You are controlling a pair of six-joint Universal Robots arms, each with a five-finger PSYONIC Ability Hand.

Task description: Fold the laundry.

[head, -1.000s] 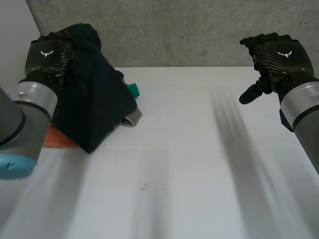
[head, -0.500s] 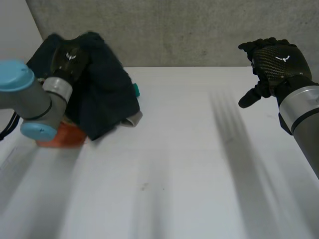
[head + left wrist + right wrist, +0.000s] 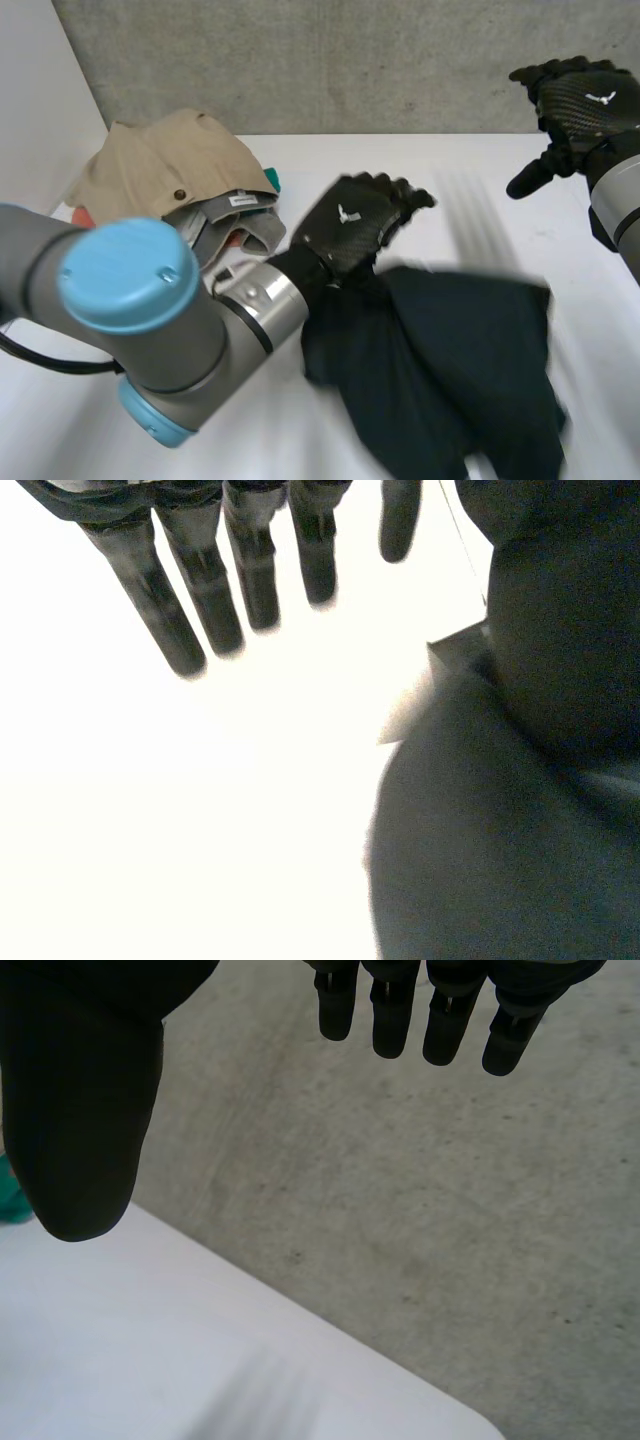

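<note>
One dark navy garment (image 3: 450,370) hangs in loose folds from the left hand over the white counter (image 3: 400,165), towards its near right part. Its upper edge meets the wrist of the left hand (image 3: 350,228), which reaches across the middle. In the left wrist view that hand's fingers (image 3: 210,590) are straight and spread, with the cloth held at the thumb.

At the far left sits one pile: a beige garment (image 3: 165,160) on top, a grey one (image 3: 235,215) under it, a teal piece (image 3: 271,180) and an orange scrap (image 3: 80,214) peeking out.

The right hand (image 3: 585,100) hangs raised at the far right, well apart from the cloth, its fingers straight and thumb apart.
</note>
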